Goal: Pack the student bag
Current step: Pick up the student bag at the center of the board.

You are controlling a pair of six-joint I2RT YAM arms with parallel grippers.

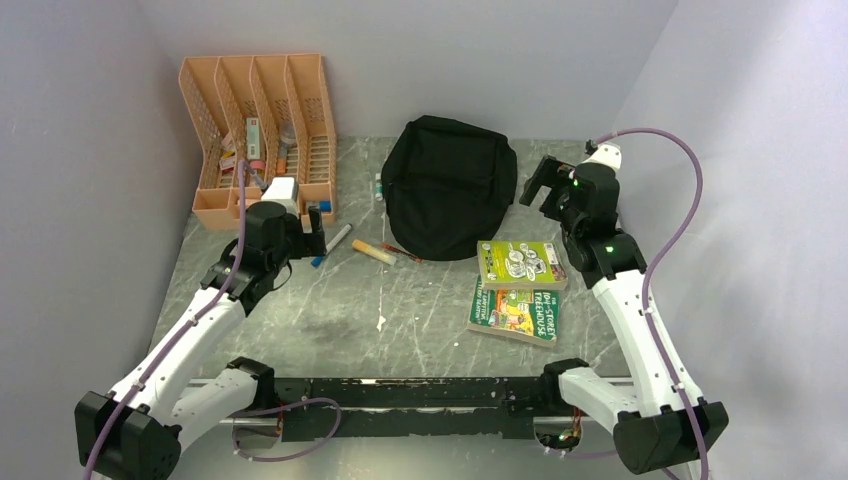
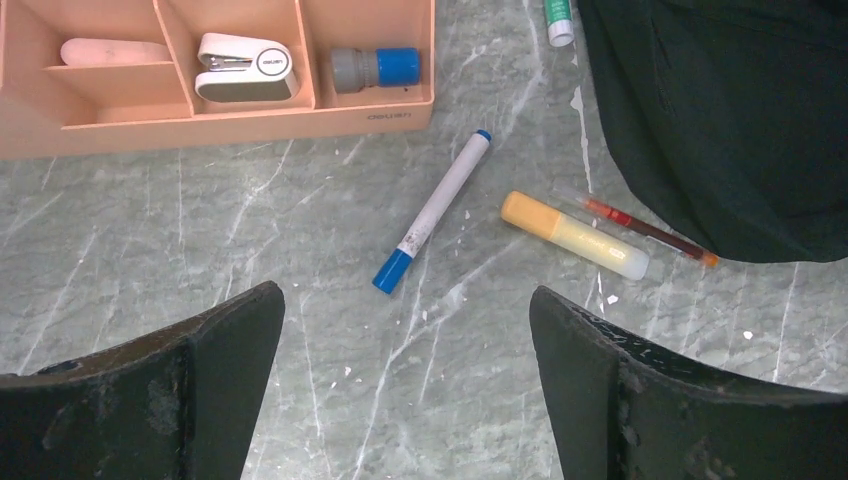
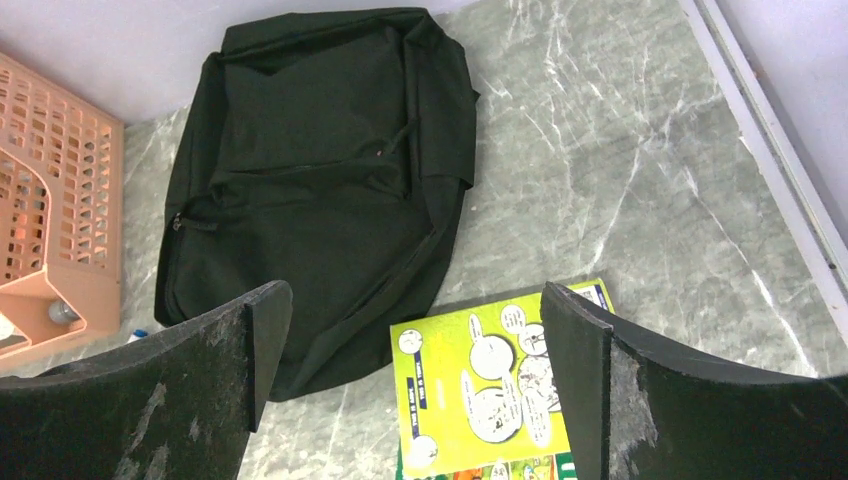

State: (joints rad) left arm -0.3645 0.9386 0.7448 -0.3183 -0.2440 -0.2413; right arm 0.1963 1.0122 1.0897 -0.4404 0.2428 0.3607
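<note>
The black student bag (image 1: 450,187) lies flat at the back middle of the table; no grey lining shows. It also shows in the right wrist view (image 3: 310,170). A white marker with blue cap (image 2: 433,210), a yellow highlighter (image 2: 575,235) and a red pen (image 2: 650,230) lie left of the bag (image 2: 730,120). Two books, a lime one (image 1: 521,264) and a green one (image 1: 514,311), lie in front of it. My left gripper (image 2: 405,300) is open and empty above the table near the marker. My right gripper (image 3: 415,300) is open and empty above the bag's right front edge and the lime book (image 3: 480,380).
An orange mesh desk organiser (image 1: 258,135) stands at the back left; its front tray (image 2: 230,115) holds a white stapler (image 2: 245,68) and a grey-blue stamp (image 2: 375,67). A green-capped stick (image 1: 379,186) lies by the bag's left edge. Walls enclose the back and both sides.
</note>
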